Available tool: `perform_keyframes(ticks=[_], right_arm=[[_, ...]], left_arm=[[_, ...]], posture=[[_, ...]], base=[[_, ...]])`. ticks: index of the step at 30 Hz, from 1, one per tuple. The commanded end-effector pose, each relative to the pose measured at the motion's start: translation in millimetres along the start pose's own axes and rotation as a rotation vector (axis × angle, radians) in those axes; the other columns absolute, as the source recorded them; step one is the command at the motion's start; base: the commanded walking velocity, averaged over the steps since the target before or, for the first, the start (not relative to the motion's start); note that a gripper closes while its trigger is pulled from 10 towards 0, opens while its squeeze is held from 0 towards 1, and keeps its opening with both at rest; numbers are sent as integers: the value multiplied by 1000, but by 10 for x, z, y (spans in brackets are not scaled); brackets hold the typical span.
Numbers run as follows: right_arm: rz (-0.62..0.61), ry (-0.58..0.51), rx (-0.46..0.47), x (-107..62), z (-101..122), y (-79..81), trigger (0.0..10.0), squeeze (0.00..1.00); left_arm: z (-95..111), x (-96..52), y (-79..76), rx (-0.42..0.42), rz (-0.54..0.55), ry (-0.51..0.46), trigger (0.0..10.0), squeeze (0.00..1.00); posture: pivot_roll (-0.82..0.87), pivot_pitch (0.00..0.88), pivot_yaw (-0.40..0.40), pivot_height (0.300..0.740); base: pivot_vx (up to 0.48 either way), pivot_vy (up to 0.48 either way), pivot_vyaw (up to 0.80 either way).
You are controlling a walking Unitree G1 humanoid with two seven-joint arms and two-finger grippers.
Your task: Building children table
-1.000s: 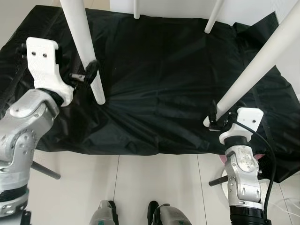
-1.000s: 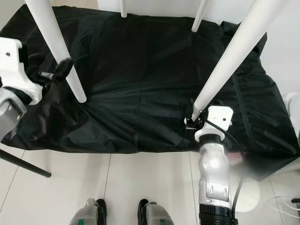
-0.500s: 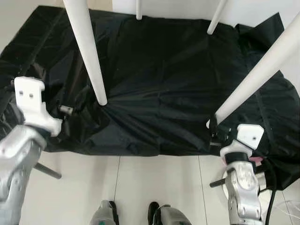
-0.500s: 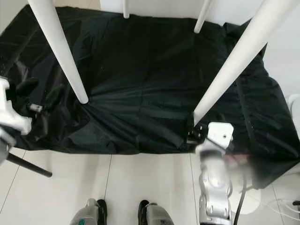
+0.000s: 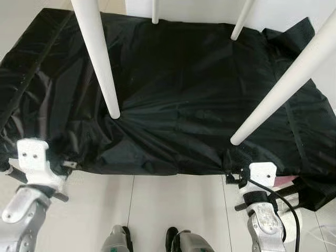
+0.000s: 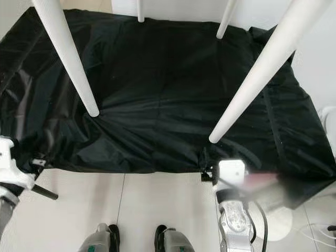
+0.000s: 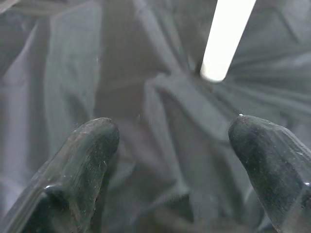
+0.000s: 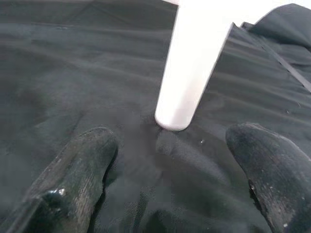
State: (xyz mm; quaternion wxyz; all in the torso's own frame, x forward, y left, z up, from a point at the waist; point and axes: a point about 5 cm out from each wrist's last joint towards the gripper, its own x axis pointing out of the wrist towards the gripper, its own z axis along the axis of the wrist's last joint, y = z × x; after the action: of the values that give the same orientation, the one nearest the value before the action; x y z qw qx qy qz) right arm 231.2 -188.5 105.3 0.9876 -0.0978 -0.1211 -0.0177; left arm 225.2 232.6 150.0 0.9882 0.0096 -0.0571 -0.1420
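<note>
Children's table: you are looking down at four white legs planted on a black sheet [image 5: 189, 89]; the tabletop lies above the camera, so you cannot see it.
Near left leg [image 5: 100, 58]: it slants down to a rounded foot that presses into the sheet and gathers creases around it.
Near right leg [image 5: 286, 86]: it slants down from the upper right, and its foot sits close to the sheet's front edge.
Far legs: you see the lower ends of a far left leg [image 5: 155, 11] and a far right leg [image 5: 239, 22] at the back edge of the sheet.
Black sheet: it is spread over a work table on a pale tiled floor [image 5: 176, 210], wrinkled, with its front edge running across in front of your feet.
Left gripper [image 7: 175, 165]: it hangs low at the sheet's front left edge, well apart from the near left leg; in the left wrist view your two black fingers [image 7: 82, 160] stand wide apart with nothing between them but sheet, and that leg's foot lies further on.
Right gripper [image 8: 170, 170]: it sits low at the front right edge, near the near right leg but not touching it; in the right wrist view the fingers [image 8: 77, 170] are spread wide, empty, with that leg's foot just beyond the gap.
Robot's feet [image 5: 152, 239]: you see them on the tiles at the bottom of the head views.
</note>
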Motion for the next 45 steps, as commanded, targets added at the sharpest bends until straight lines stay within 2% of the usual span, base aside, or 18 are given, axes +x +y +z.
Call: perform_keyframes(ticks=[1, 3, 7, 10, 15, 21, 26, 29, 31, 33, 36, 38, 39, 41, 42, 44, 45], right_arm=[[5, 57, -26, -110, -131, -28, 10000, 0], [23, 105, -62, -226, -283, -31, 10000, 0], [43, 140, -93, -328, -398, -24, 10000, 0], [75, 157, -130, -419, -490, -5, 10000, 0], [105, 192, -180, -544, -620, -6, 10000, 0], [133, 227, -194, -643, -715, -19, 10000, 0], [134, 219, -198, -680, -738, -25, 10000, 0], [129, 198, -203, -674, -717, -25, 10000, 0], [84, 96, -158, -531, -523, -24, 10000, 0], [69, 56, -138, -474, -441, -21, 10000, 0], [49, -93, -72, -246, -89, 14, 10000, 0], [49, -93, -72, -246, -89, 14, 10000, 0], [47, -125, -58, -199, -10, 21, 10000, 0], [27, -207, 8, -53, 236, 19, 10000, 0], [27, -207, 8, -53, 236, 19, 10000, 0], [18, -257, 51, 31, 405, 17, 10000, 0], [18, -257, 51, 31, 405, 17, 10000, 0]], left_arm=[[-123, -56, -141, -6, -191, 37, 10000, 0], [-277, -128, -216, -38, -217, 69, 10000, 0], [-416, -187, -298, -25, -252, 107, 10000, 0], [-556, -255, -393, 33, -289, 132, 10000, 0], [-758, -319, -496, 71, -333, 195, 10000, 0], [-950, -405, -545, 86, -345, 241, 10000, 0], [-1025, -442, -576, 94, -356, 250, 10000, 0], [-1018, -438, -587, 86, -356, 237, 10000, 0], [-902, -389, -641, 70, -372, 171, 10000, 0], [-859, -370, -659, 65, -378, 148, 10000, 0], [-690, -282, -716, 49, -397, 72, 10000, 0], [-690, -282, -716, 49, -397, 72, 10000, 0], [-653, -263, -724, 47, -403, 52, 10000, 0], [-391, -124, -746, 14, -378, -60, 10000, 0], [-391, -124, -746, 14, -378, -60, 10000, 0], [-128, -20, -761, -22, -360, -158, 10000, 0], [-128, -20, -761, -22, -360, -158, 10000, 0]], posture=[[39, 185, -49, 740], [37, 179, -51, 740], [36, 174, -52, 740], [34, 169, -52, 740], [34, 164, -53, 740], [31, 163, -51, 740], [26, 164, -46, 740], [27, 164, -43, 740], [28, 168, -35, 740], [28, 169, -33, 740], [28, 174, -23, 740], [28, 174, -23, 740], [27, 174, -22, 740], [31, 179, -18, 740], [31, 179, -18, 740], [36, 181, -21, 740], [36, 181, -21, 740]], base=[[0, 0, 0], [0, 0, 0], [0, 0, 0], [0, 0, 0], [0, 0, 0], [0, 0, 0], [0, 0, 0], [0, 0, 0], [0, 0, 0], [0, 0, 0], [0, 0, 0], [0, 0, 0], [0, 0, 0], [0, 0, 0], [0, 0, 0], [0, 0, 0], [0, 0, 0]])
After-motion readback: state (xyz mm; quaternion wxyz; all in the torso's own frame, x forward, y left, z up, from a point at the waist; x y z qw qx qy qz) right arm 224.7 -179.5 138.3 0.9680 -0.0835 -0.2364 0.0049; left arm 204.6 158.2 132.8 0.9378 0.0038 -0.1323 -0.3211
